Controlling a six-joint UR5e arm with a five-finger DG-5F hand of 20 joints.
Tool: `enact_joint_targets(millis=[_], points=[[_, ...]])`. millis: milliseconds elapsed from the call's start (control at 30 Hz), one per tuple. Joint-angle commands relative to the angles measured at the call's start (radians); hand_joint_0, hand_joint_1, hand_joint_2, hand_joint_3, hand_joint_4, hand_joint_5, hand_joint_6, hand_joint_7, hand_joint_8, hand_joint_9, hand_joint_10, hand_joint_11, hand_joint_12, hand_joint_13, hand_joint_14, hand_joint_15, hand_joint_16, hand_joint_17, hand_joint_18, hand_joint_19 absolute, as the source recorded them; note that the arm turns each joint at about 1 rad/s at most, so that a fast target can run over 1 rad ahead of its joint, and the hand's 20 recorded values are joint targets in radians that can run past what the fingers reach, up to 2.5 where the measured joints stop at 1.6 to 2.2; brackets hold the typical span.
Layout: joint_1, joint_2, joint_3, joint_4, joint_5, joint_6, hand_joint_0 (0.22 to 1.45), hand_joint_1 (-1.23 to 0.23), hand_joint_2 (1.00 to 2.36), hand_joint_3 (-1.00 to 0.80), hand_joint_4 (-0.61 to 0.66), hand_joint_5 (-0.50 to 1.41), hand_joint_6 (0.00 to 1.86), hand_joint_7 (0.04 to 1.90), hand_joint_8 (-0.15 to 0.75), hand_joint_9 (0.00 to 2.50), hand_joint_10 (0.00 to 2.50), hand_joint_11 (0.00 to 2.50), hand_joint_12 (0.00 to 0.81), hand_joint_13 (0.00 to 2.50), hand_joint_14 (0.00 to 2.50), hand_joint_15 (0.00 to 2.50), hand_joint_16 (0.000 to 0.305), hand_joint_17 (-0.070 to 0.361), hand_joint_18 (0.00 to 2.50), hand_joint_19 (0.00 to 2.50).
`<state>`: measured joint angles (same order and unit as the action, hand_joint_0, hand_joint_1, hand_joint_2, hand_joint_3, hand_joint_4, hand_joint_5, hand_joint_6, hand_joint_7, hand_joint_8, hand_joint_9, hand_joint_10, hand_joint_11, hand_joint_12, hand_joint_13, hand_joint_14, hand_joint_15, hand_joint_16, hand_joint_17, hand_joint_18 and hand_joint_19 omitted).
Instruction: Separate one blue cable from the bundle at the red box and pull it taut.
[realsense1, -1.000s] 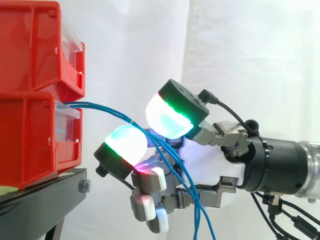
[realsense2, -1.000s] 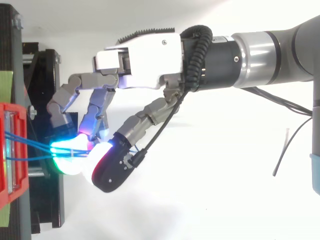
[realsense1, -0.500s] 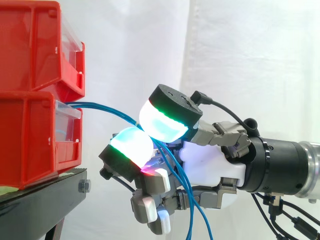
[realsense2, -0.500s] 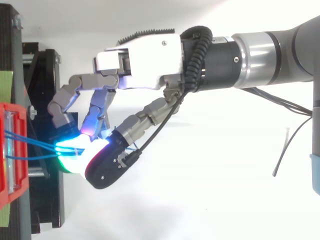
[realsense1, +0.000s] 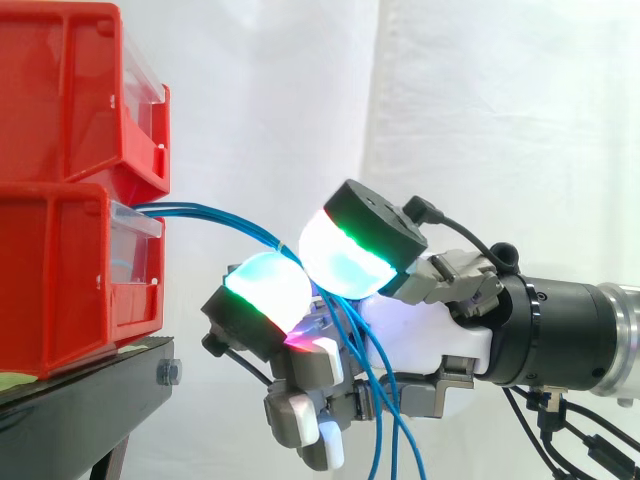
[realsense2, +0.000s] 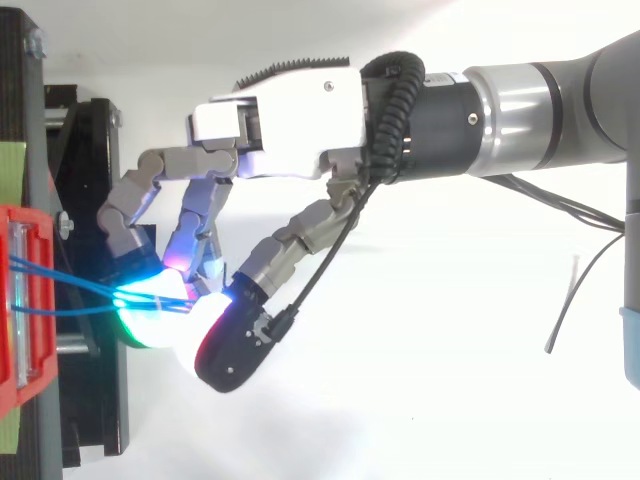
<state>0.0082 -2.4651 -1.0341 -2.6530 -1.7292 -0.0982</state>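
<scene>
Obs, standing by rig: hand (realsense1: 420, 330) is sitting just right of the lower red bin (realsense1: 60, 280), fingers curled, two big glowing pads (realsense1: 345, 265) pressing together w/ the blue cables (realsense1: 215, 215) running between them, so it's pinching cable, not hanging open. Cables are coming out of the lower bin's front, arching right into the pinch, then dropping loose below the palm. What's just changed: over the last sec the upper pad was rolling left over the lower one, and it's now sliding back right and a bit down; the arm itself is hardly shifting. From above, the strands (realsense2: 100, 295) are still fanning from the bin and converging at the pads. My read: it's rubbing the bundle to work one strand free, and sepn isn't done yet. Can't tell if one strand or all are in the pinch. Nothing's being pulled tight; the span is still bowing. Count: 2 red bins, the upper one (realsense1: 60, 90) stacked on the lower, 1 black stand (realsense1: 80, 390), 1 hand, approx 3 blue strands.
</scene>
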Motion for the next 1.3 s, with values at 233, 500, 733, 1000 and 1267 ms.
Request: enact_joint_targets(millis=[233, 500, 733, 1000, 1267], points=[[0.001, 0.0, 0.0, -0.002, -0.001, 0.0, 0.51, -0.9, 1.0, -0.5, 0.04, -0.18, 0.9, 1.01, 0.31, 1.14, 0.02, 1.0, 0.382, 1.04, 0.03, 0.76, 0.052, 0.117, 0.94, 0.85], [-0.001, 0.002, 0.002, -0.002, -0.001, 0.0, 0.48, -0.74, 1.0, -0.5, 0.07, -0.17, 0.87, 0.99, 0.323, 1.15, 0.02, 1.0, 0.398, 1.03, 0.03, 0.75, 0.056, 0.125, 0.95, 0.86], [0.001, 0.0, 0.002, -0.004, -0.001, 0.0, 0.47, -0.62, 1.0, -0.5, 0.08, -0.17, 0.86, 1.01, 0.331, 1.15, 0.02, 0.97, 0.412, 1.04, 0.03, 0.76, 0.057, 0.129, 0.95, 0.87], [0.001, 0.0, 0.003, -0.005, -0.001, -0.002, 0.61, -0.51, 1.0, -0.5, 0.04, -0.16, 0.86, 1.12, 0.297, 1.16, 0.03, 0.99, 0.373, 1.01, 0.03, 0.78, 0.05, 0.113, 0.86, 0.91], [-0.001, 0.0, 0.003, -0.008, -0.006, 0.0, 0.62, -0.69, 1.01, -0.4, 0.05, -0.17, 0.87, 1.12, 0.3, 1.1, 0.03, 0.98, 0.377, 0.98, 0.03, 0.77, 0.051, 0.116, 0.82, 0.9]])
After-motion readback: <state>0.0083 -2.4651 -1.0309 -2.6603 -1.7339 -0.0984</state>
